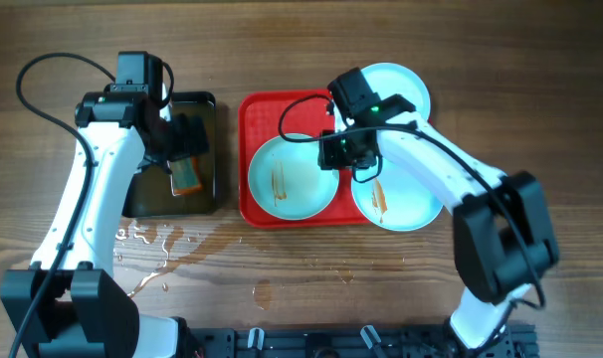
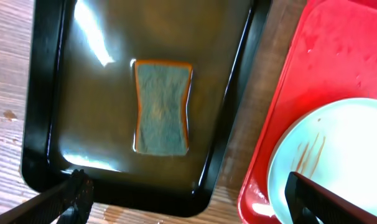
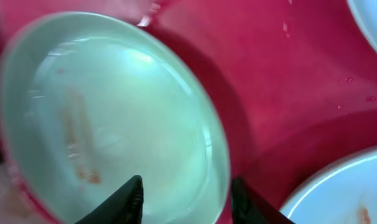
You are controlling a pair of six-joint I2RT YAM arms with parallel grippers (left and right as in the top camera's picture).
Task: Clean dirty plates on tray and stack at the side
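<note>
The right gripper (image 3: 185,183) has its black fingers (image 3: 123,199) apart, straddling the rim of a round pale-blue shallow plate (image 3: 114,112): one finger is over the plate's inside, the other outside it. This plate bears brown streaks and sits in the left half of the large red rectangular plastic tray (image 1: 257,109). A second streaked plate (image 1: 406,199) lies at the tray's right end, and a third plate (image 1: 396,85) lies at its far right corner.

The left gripper (image 2: 188,183) is spread wide, holding nothing, above a black rectangular pan (image 2: 235,93) of brownish water. An orange-edged grey sponge (image 2: 162,106) lies in the water. The pan stands just beside the tray on the wooden bench (image 1: 540,80), where water drops (image 1: 152,239) glisten near the pan.
</note>
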